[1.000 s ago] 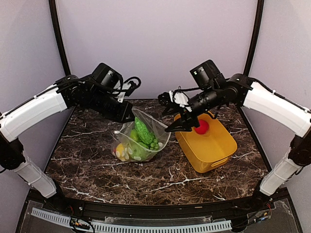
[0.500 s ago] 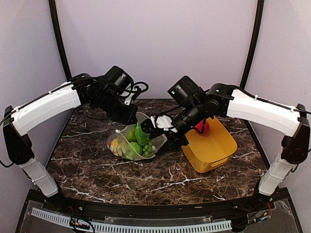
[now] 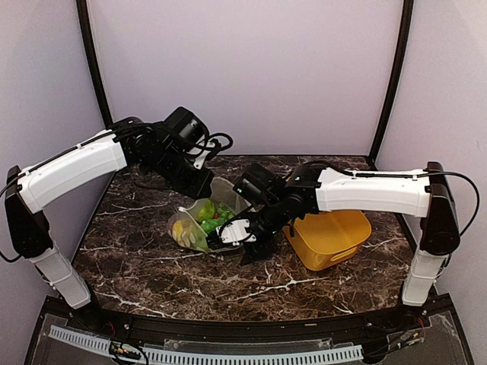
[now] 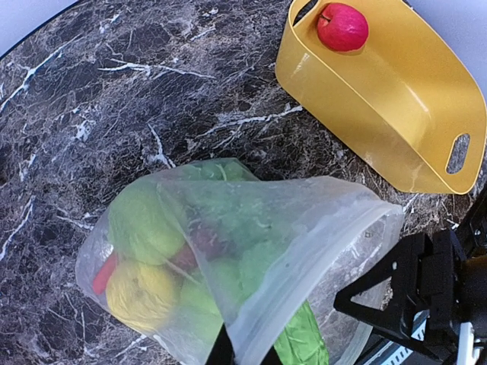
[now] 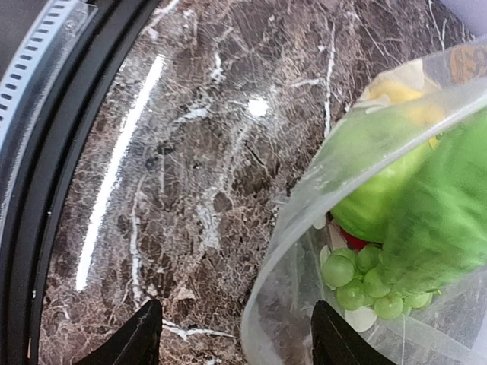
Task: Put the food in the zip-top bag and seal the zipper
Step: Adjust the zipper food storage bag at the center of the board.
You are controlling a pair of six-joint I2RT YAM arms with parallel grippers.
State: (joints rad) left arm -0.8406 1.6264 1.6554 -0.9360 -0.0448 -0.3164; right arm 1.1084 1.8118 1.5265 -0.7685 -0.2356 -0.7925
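- L gripper [image 4: 243, 351]: clenched on zip-top bag [image 4: 304, 220] rim; food [image 4: 144, 289] inside, just ahead.
- R gripper [image 5: 237, 338]: released, bag edge betw. jaws.
- Red apple [image 4: 342, 26] in yellow basket [image 4: 396, 114], far ahead of L gripper.

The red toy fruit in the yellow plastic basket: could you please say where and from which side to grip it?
Likely across its middle, from above: the red toy fruit sits near an end wall of the yellow plastic basket, which blocks sideways approach.
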